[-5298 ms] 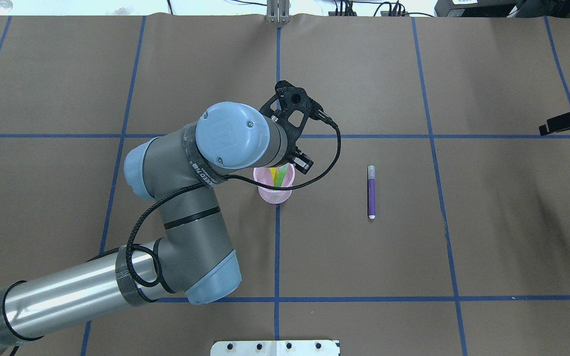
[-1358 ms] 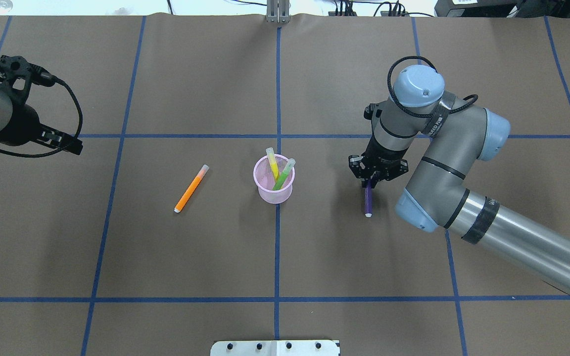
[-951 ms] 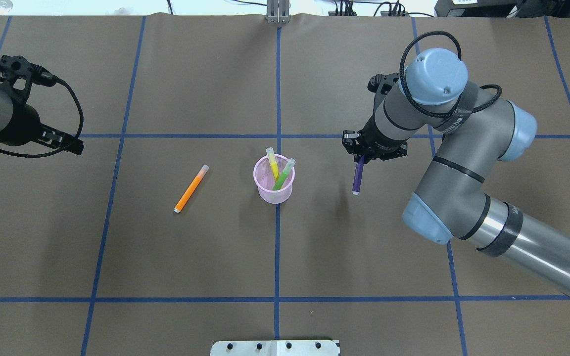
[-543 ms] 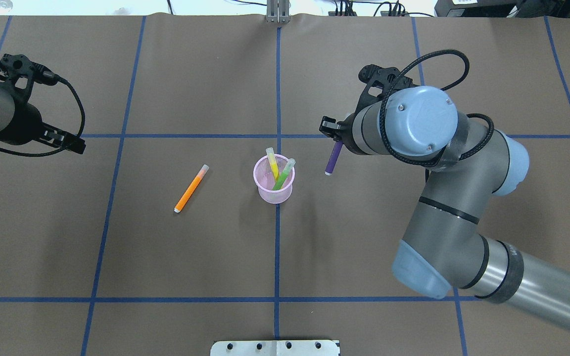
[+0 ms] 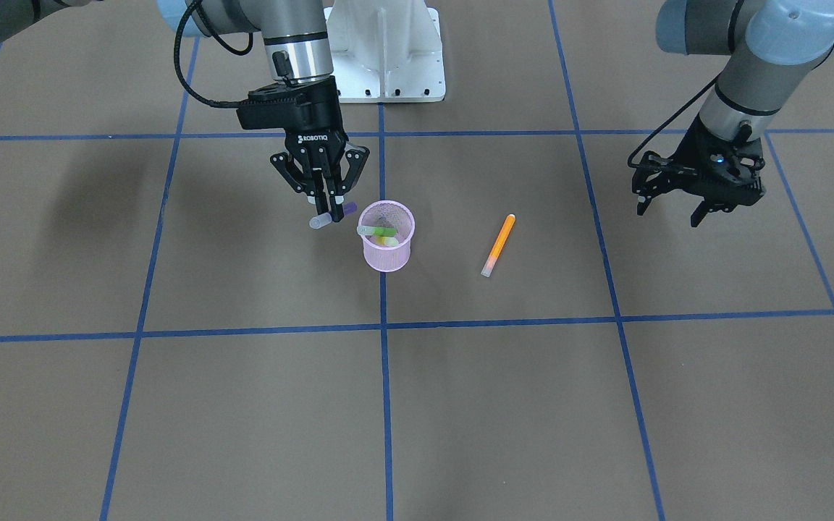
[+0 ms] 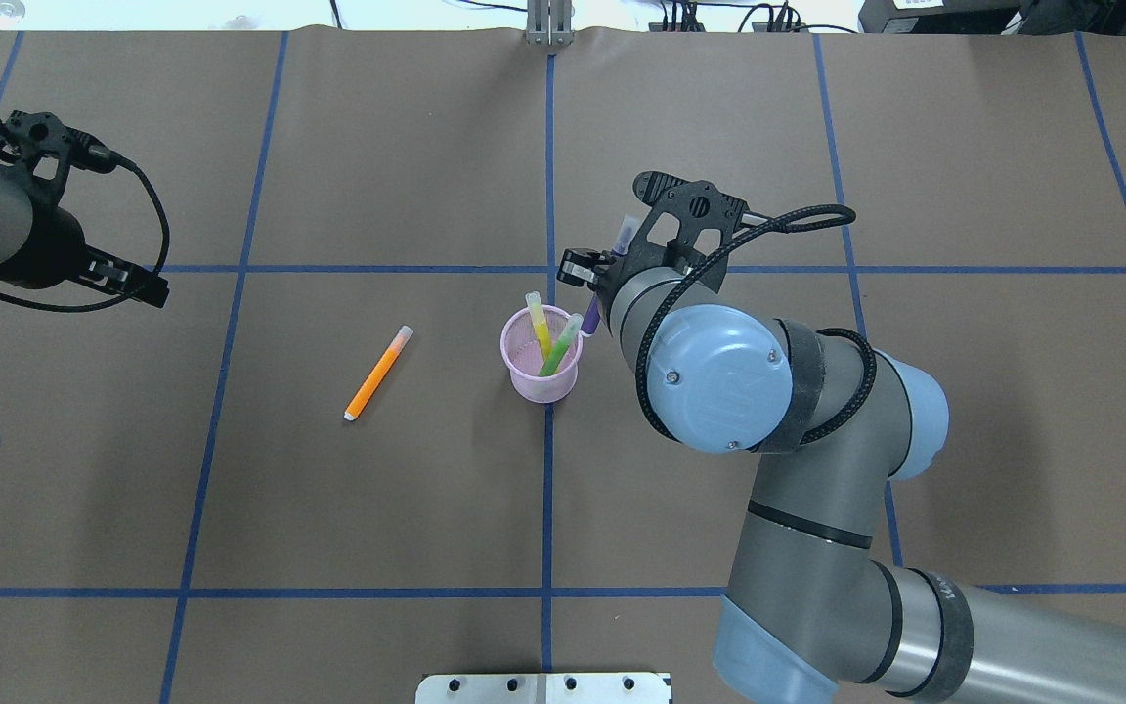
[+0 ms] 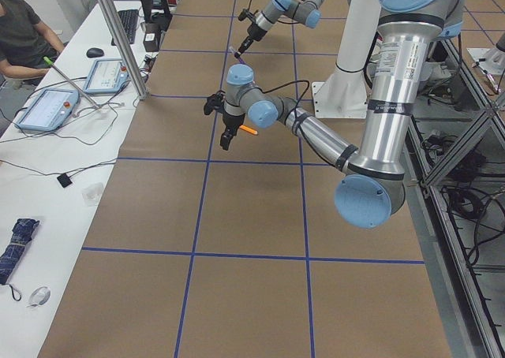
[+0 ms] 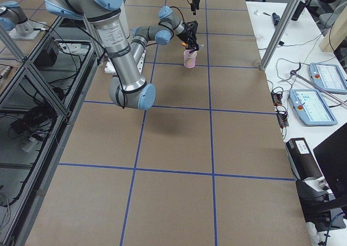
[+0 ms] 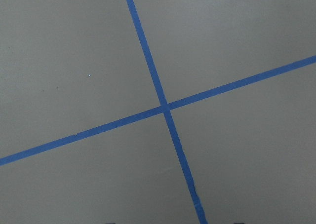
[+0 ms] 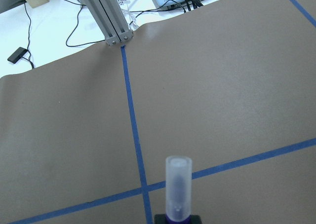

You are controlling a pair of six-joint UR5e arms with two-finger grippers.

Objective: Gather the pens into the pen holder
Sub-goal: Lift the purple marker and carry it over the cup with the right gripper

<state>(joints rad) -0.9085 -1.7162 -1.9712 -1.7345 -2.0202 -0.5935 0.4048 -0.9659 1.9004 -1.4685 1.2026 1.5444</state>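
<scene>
- Jaws of the right gripper (image 5: 325,206) are clamped on the purple pen (image 5: 348,208), held slantwise just beside the pen holder (image 5: 386,255). The front-facing view shows this grip; overhead, the right arm (image 6: 710,376) hides it.
- The left gripper (image 5: 668,212) is spread wide and empty, well apart from the holder.
- Overhead, the yellow pen (image 6: 540,328) and green pen (image 6: 559,350) stand in the holder.
- The orange pen (image 5: 498,244) lies on the table (image 5: 460,405) nearby.
</scene>
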